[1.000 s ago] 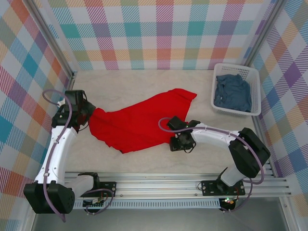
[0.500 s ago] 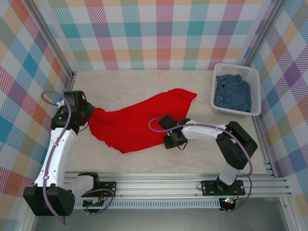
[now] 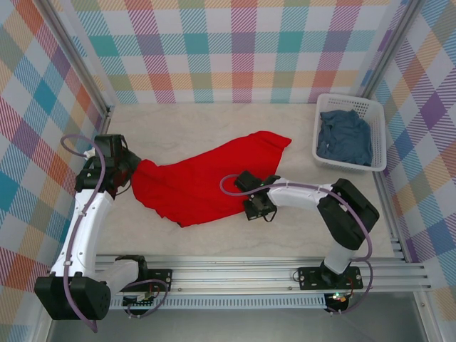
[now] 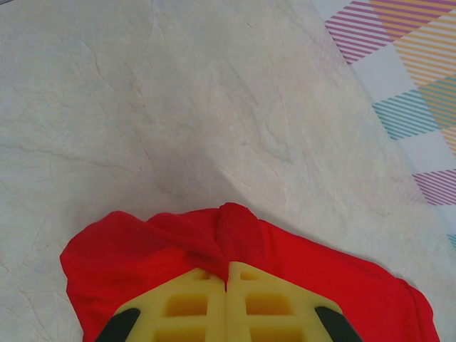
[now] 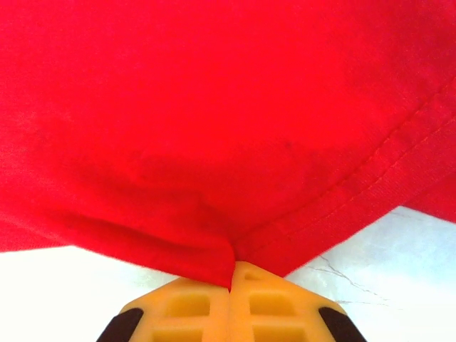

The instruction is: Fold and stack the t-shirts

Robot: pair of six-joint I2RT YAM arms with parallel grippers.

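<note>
The red t-shirt [image 3: 206, 178] lies spread and rumpled across the middle of the table, its print hidden. My left gripper [image 3: 134, 171] is shut on the shirt's left edge; in the left wrist view a pinched fold of red t-shirt [image 4: 231, 235] rises between the closed yellow fingers [image 4: 192, 303]. My right gripper [image 3: 249, 205] is shut on the shirt's lower right hem, and the right wrist view shows the stitched hem of the red t-shirt [image 5: 228, 164] clamped at the yellow fingertips [image 5: 274, 299]. The blue-grey t-shirt [image 3: 345, 137] lies crumpled in the basket.
A white lattice basket [image 3: 380, 146] stands at the back right against the checked wall. Bare pale tabletop [image 3: 178, 125] lies behind the red shirt and in front of it, up to the metal rail [image 3: 235, 274] at the near edge.
The right arm moved left to the shirt's lower right hem and its gripper closed on the cloth. The left gripper has kept its hold without moving.
</note>
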